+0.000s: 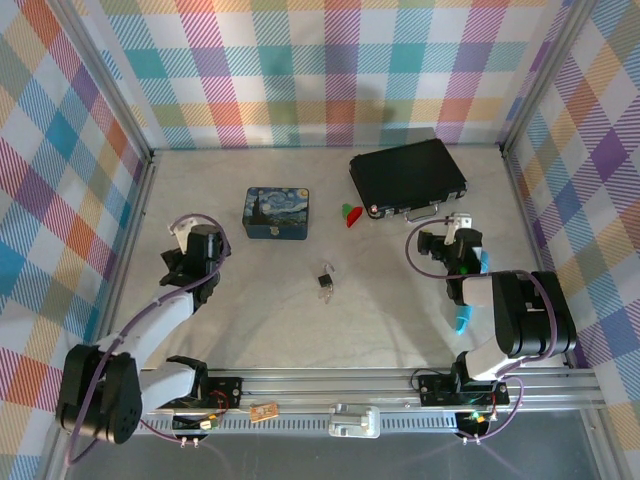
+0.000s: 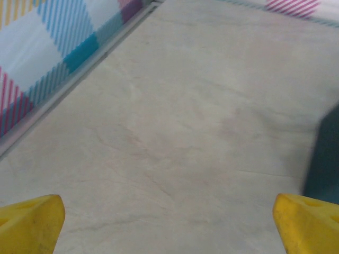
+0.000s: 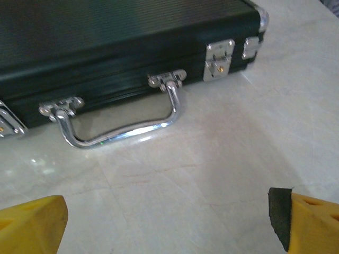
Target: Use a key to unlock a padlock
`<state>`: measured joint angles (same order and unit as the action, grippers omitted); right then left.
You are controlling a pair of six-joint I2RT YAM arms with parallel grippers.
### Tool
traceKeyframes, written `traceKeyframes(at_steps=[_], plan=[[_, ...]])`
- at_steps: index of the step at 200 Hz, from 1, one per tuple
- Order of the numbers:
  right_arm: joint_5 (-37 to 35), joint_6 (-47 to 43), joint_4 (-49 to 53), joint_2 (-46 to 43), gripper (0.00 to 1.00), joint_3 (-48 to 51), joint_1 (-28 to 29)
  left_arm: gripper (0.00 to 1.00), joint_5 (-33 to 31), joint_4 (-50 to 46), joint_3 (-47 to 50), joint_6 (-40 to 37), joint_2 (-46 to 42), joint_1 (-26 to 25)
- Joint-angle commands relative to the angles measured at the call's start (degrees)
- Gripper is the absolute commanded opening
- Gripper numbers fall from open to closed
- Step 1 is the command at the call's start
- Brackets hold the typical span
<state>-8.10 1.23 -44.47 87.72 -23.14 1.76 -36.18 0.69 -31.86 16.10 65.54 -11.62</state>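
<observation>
Shows padlock (image 1: 326, 279) lying loose at mid-table, well apart from both arms, blue tin (image 1: 276, 214) behind it, black case (image 1: 408, 176) back right. Catches left gripper (image 2: 169, 233) spread wide over bare tabletop (image 2: 185, 132), holding nothing, and right gripper (image 3: 169, 222) equally wide, empty, facing case's chrome handle (image 3: 122, 132)

Ahead of right claw (image 3: 169, 227): case (image 3: 106, 32) shell matt black, finely ribbed. Its handle (image 3: 122, 132) and latch (image 3: 219, 61) are polished metal, mirror-glossy. Under the claw, table (image 3: 222, 169) smooth, marble-look, slight sheen. Claw fingers (image 3: 32, 225) matt yellow plastic, one with dull black pad (image 3: 279, 214).
</observation>
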Motion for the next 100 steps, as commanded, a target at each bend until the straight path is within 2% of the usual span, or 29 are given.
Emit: traceKeyframes(at_steps=[1,24,46,61,75,93,100], plan=[[1.9,0.6,-4.1,0.2,0.99,0.2,-0.1,1.00,-3.6,12.5,2.2,-5.0,4.2,2.2],[2.0,0.5,-4.0,0.1,0.99,0.2,-0.1,1.00,0.2,20.6,3.8,-10.9,9.3,2.6],[2.1,0.6,-4.0,0.2,0.99,0.1,-0.1,1.00,7.2,37.5,9.3,-14.6,12.9,3.2],[2.0,0.5,-4.0,0.2,0.99,0.1,-0.1,1.00,10.7,43.9,10.7,-15.0,14.5,3.8],[2.0,0.5,-4.0,0.1,0.99,0.1,-0.1,1.00,17.0,46.6,10.7,-14.7,18.2,5.5],[2.1,0.5,-4.0,0.1,0.99,0.2,-0.1,1.00,21.0,59.7,13.1,-15.9,26.0,6.7],[2.1,0.6,-4.0,0.2,0.99,0.1,-0.1,1.00,22.4,56.3,12.9,-15.0,24.2,7.1]])
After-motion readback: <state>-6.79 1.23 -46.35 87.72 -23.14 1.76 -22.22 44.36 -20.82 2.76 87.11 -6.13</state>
